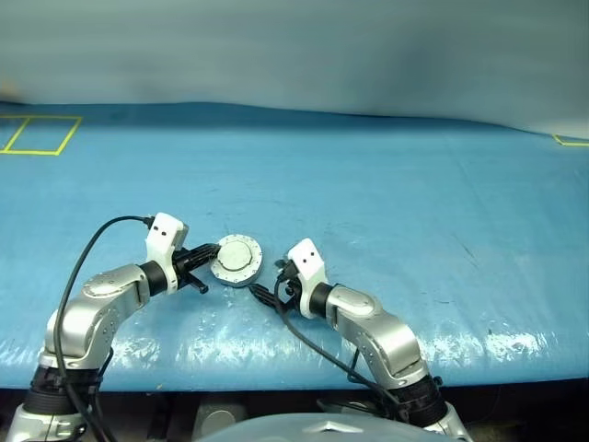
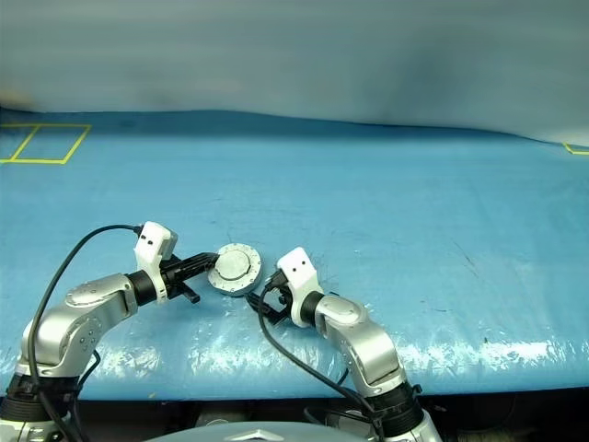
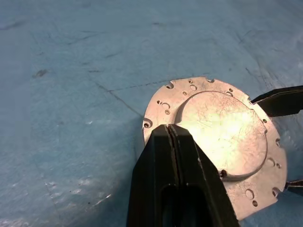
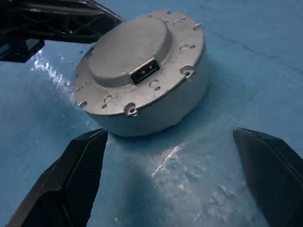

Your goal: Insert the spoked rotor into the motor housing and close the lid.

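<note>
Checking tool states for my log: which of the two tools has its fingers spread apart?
The right tool: its two black fingers stand wide apart, short of the closed motor housing. The left tool is shut, its tip at the lid.

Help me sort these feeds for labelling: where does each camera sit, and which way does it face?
Head, both eyes: look forward and down over the table; both arms, housing with lid on.
Left wrist: along the shut left end effector onto the lid.
Right wrist: along the open right end effector at the housing's side.
Shared: both wrist views show the lid and the other arm's fingers.
</note>
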